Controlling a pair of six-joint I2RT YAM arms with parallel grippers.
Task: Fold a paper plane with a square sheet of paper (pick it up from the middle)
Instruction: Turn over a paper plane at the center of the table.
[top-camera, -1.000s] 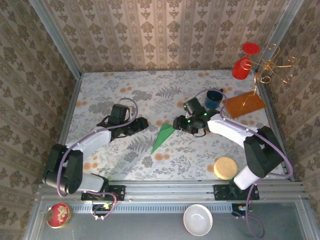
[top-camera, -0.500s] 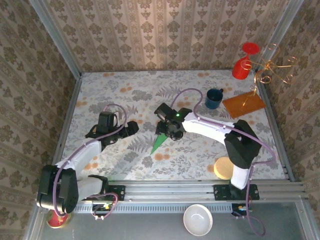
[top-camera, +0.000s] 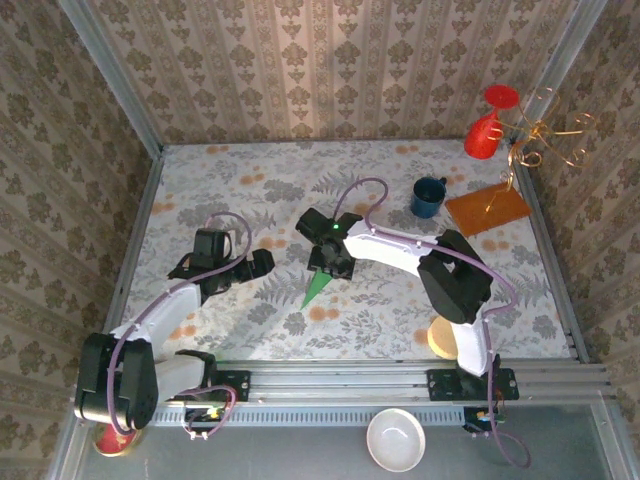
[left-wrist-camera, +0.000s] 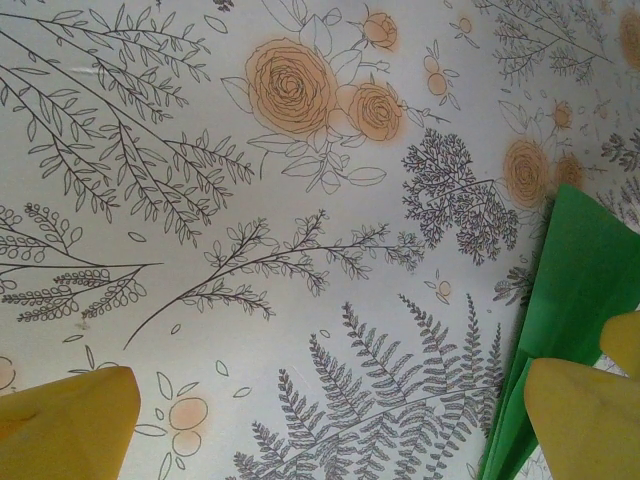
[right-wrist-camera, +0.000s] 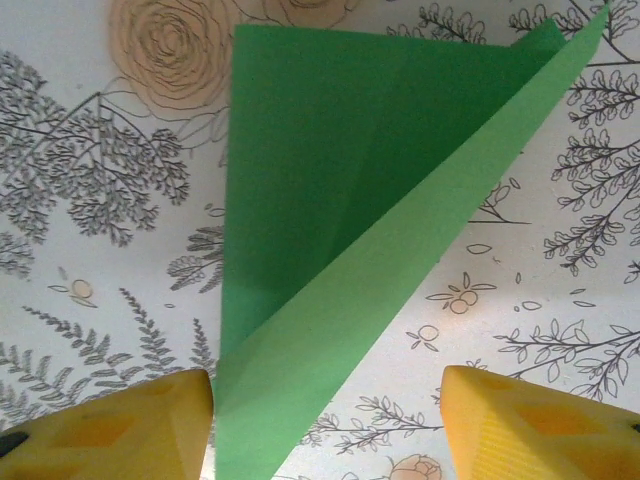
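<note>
The paper plane is a narrow bright green dart lying on the flowered tablecloth, tip toward the near left. My right gripper hangs over its wide end. In the right wrist view my right gripper is open, its yellow fingers straddling the folded green paper plane, whose edge lies close to the left finger. My left gripper is to the plane's left, apart from it. In the left wrist view my left gripper is wide open over bare cloth, with the paper plane beside its right finger.
A blue mug and an orange-brown board sit at the back right, with a red goblet and a gold wire stand behind them. A round wooden disc lies near the right arm's base. A white bowl sits off the table's front.
My right gripper has swung left from beside the mug to over the plane's wide end. My left gripper has drawn back to the left and opened wider.
</note>
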